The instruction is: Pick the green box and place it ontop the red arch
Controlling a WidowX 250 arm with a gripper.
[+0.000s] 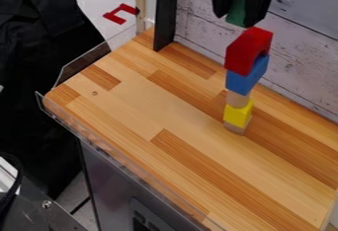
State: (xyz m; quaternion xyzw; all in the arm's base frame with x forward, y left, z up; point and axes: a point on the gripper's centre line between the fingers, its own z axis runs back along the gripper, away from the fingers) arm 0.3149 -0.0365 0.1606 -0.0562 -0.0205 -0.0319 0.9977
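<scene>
At the top of the view the black gripper (242, 17) hangs over the stack, shut on a green box (236, 13) held between its two fingers. Just below is the red arch (249, 51), the top piece of an upright tower. The green box's lower end is close to the arch's top; whether they touch I cannot tell. Under the arch come a blue block (247, 78), a light wooden piece (237, 99), a yellow block (237, 114) and a wooden piece (238, 127) at the base.
The tower stands on a wooden counter (151, 106), near a whitewashed plank wall (297, 42). A black upright post (165, 15) rises at the counter's back left. A clear panel edges the left side, with dark cloth beyond.
</scene>
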